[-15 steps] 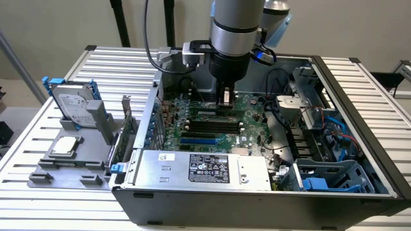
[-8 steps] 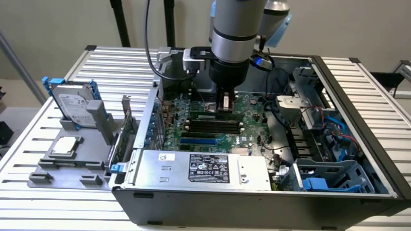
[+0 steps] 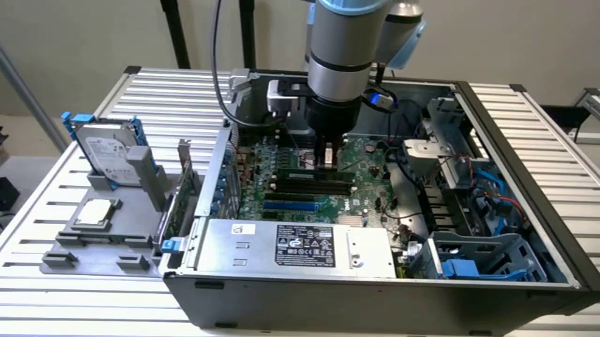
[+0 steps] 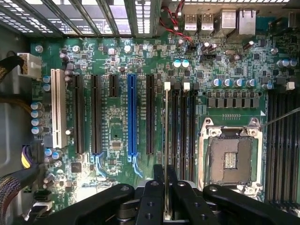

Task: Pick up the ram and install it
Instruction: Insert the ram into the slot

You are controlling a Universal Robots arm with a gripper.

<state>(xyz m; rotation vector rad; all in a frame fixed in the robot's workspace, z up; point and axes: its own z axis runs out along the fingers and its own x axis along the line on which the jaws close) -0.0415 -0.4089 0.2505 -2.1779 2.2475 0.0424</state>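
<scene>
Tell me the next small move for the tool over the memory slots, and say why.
Probably a slow, straight push down. The tool is shut on the ram, which stands edge-on along a memory slot beside the CPU socket. Whether it is fully seated I cannot tell, so press gently and keep it upright.

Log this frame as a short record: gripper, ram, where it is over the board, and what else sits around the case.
gripper: gripper shut on the ram, down inside the open computer case
ram: ram held edge-on between the fingers, in line with the memory slots
seating: cannot tell whether it is fully pressed into a slot
neighbours: empty CPU socket beside the memory slots; blue expansion slot on the other side
outside the case: hard drive standing in a grey holder, at the exterior view's left
</scene>
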